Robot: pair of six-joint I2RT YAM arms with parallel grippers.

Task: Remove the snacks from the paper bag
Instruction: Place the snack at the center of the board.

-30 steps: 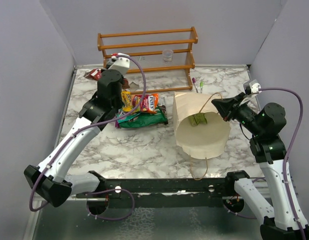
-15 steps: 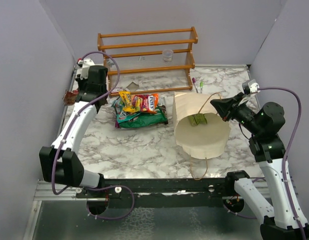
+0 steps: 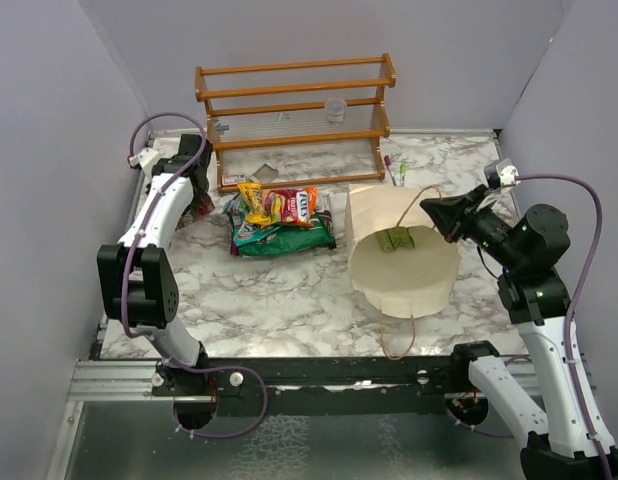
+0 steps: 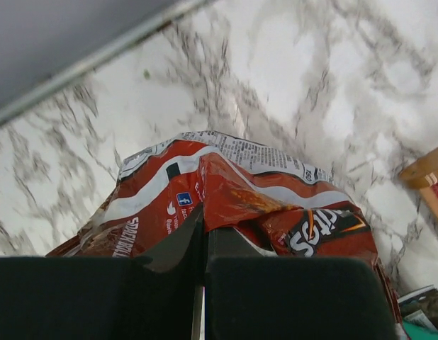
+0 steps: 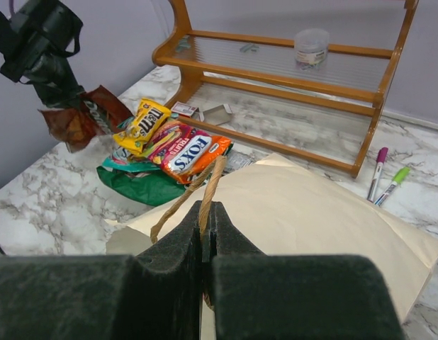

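Observation:
The cream paper bag (image 3: 407, 280) lies open-mouthed at centre right, a light green packet (image 3: 396, 239) inside it. My right gripper (image 3: 430, 211) is shut on the bag's tan loop handle (image 5: 205, 185), jaws closed around it in the right wrist view (image 5: 207, 212). My left gripper (image 3: 196, 193) is at the far left, shut on a red-orange foil packet (image 4: 233, 195) that hangs just above the marble; it also shows in the right wrist view (image 5: 81, 117). A pile of snacks lies left of the bag: yellow (image 3: 251, 196), red-orange (image 3: 293, 207), dark green (image 3: 285, 241).
A wooden slatted rack (image 3: 294, 100) stands at the back with a small clear cup (image 3: 335, 108) on it. Two pens (image 3: 394, 171) lie behind the bag. Small cards (image 5: 205, 112) lie under the rack. Grey walls close in left and right.
My left arm has swung from above the snack pile to the far-left side, carrying the red-orange packet. The right gripper and the bag have not moved.

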